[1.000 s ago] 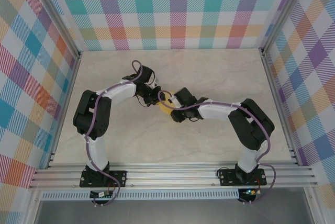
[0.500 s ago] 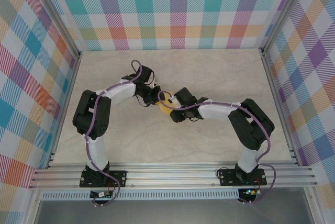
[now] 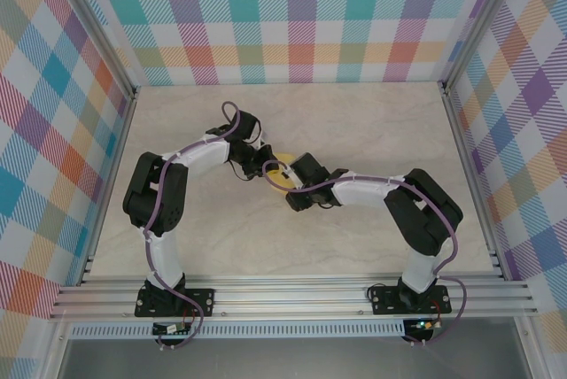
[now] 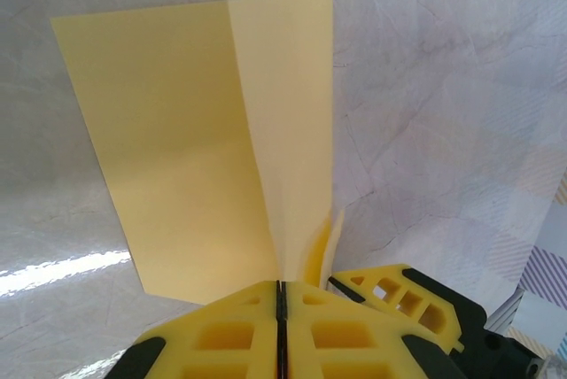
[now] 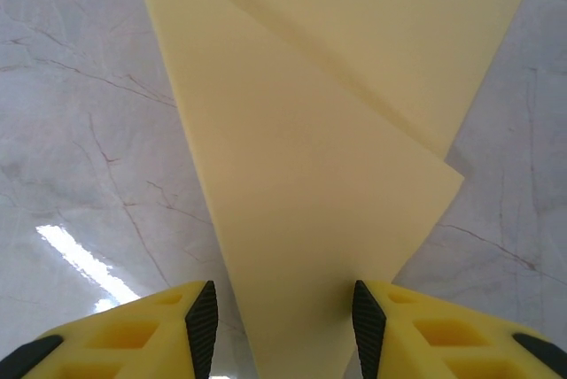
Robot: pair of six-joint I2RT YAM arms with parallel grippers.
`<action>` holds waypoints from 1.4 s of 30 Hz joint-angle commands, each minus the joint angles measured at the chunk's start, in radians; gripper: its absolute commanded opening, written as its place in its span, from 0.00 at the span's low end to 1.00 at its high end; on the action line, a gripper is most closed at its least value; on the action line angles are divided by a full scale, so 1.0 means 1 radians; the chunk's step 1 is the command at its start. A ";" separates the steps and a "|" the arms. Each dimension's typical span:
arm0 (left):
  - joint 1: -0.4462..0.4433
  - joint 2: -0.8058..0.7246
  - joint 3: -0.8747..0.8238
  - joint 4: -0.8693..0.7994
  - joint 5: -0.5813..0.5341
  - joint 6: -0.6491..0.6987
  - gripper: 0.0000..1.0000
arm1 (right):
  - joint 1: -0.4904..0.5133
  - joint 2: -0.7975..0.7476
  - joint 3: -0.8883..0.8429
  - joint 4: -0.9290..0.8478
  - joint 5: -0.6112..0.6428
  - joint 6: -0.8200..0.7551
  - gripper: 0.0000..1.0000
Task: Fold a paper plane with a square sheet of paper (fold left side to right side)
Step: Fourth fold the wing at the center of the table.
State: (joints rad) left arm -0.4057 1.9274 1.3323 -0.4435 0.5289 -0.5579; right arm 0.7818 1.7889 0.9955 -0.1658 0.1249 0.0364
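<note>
The square sheet of paper (image 3: 282, 176) is yellow and folded, lying mid-table between my two grippers. In the left wrist view the paper (image 4: 195, 149) shows a long crease that runs down into the shut jaws of my left gripper (image 4: 279, 289), which pinches its near corner. A loose flap curls up beside the jaws. My left gripper (image 3: 266, 166) sits at the paper's left edge. The right gripper (image 5: 283, 308) stands open, and the paper's pointed end (image 5: 310, 175) lies between its fingers without touching either pad. The right gripper (image 3: 288, 181) is at the paper's right side.
Marble-patterned table (image 3: 354, 122) with bare surface all round the paper. Checked walls close off the back and both sides, and an aluminium rail (image 3: 292, 295) runs along the near edge. One of the right gripper's fingers (image 4: 399, 295) sits close beside my left jaws.
The right gripper's jaws have opened and let go of the paper, and that wrist has stayed in place. More of the yellow paper now shows. The left gripper stays shut in place.
</note>
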 commanded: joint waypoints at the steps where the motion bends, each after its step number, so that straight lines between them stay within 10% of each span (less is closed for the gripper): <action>1: 0.015 -0.025 0.016 -0.026 -0.009 0.000 0.07 | 0.005 -0.008 -0.018 -0.003 0.034 -0.004 0.46; 18: 0.022 -0.035 0.014 -0.028 -0.007 0.006 0.17 | 0.005 -0.024 -0.034 -0.005 0.009 -0.003 0.23; 42: 0.062 -0.183 -0.044 -0.061 -0.031 0.037 0.55 | 0.004 -0.054 -0.029 -0.012 -0.019 0.003 0.28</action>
State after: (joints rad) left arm -0.3546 1.7763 1.3113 -0.4732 0.5091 -0.5346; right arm 0.7818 1.7641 0.9741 -0.1692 0.1268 0.0368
